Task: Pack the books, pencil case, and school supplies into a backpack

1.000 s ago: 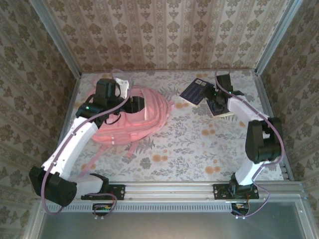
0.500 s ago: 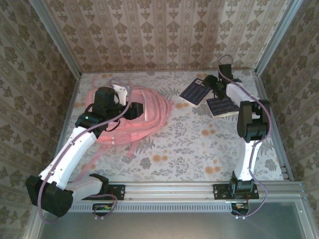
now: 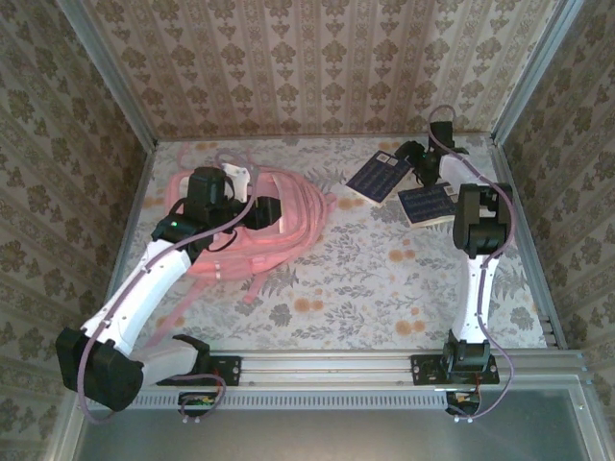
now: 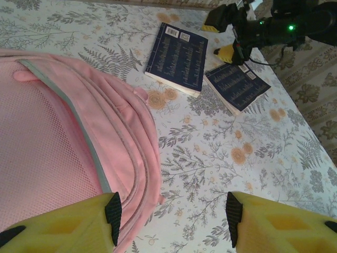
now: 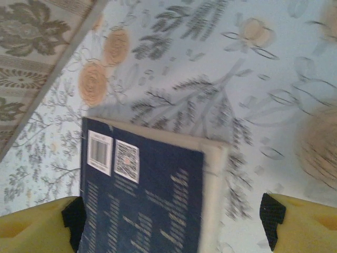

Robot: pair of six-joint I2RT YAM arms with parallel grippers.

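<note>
The pink backpack (image 3: 288, 226) lies at the left of the table, its mesh side showing in the left wrist view (image 4: 58, 153). My left gripper (image 3: 261, 211) hovers open over its right edge (image 4: 174, 213), holding nothing. Two dark navy books lie at the far right, one (image 3: 377, 176) (image 4: 176, 55) left of the other (image 3: 428, 204) (image 4: 237, 86). My right gripper (image 3: 415, 165) (image 4: 219, 39) stands open low over a navy book (image 5: 142, 195). The book lies between the jaws, clear of the right pad (image 5: 271, 219). The pencil case and school supplies are out of view.
Wallpapered walls with metal frame rails (image 3: 514, 192) close in the table on three sides. The far wall's foot (image 5: 47, 79) runs just beyond the book. Floral tablecloth (image 3: 365, 279) spreads between the backpack and the right arm.
My right gripper drew back from over the right-hand book toward the far wall and opened wider. The left arm barely moved.
</note>
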